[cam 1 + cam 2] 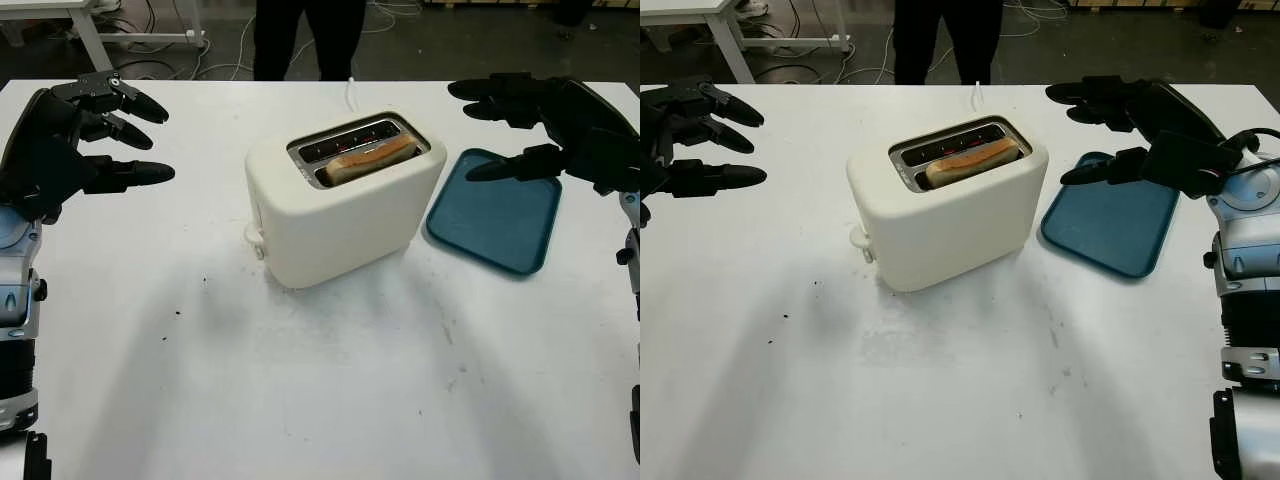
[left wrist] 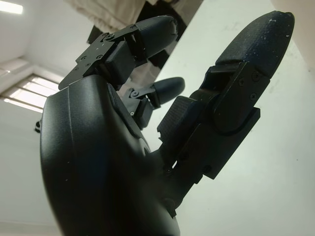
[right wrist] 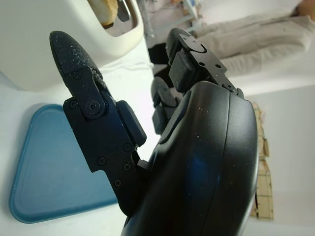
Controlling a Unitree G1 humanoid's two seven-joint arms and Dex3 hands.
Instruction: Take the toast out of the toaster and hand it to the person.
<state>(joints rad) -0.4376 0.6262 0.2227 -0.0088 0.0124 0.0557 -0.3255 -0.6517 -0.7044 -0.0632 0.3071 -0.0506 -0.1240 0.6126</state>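
The black three-finger right hand [image 1: 560,125] is hovering open over the teal plastic tray [image 1: 495,210] at three o'clock, the left hand [image 1: 70,140] open at nine, while the toast slice [image 1: 370,159] is sitting in the cream toaster's [image 1: 340,205] nearer slot, long axis running eight-to-two.

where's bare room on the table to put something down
The near half of the table, in front of the toaster, is bare, as is the stretch between the toaster and the open left hand. It's tighter on the right: the blue tray beside the toaster, the open right hand above it.
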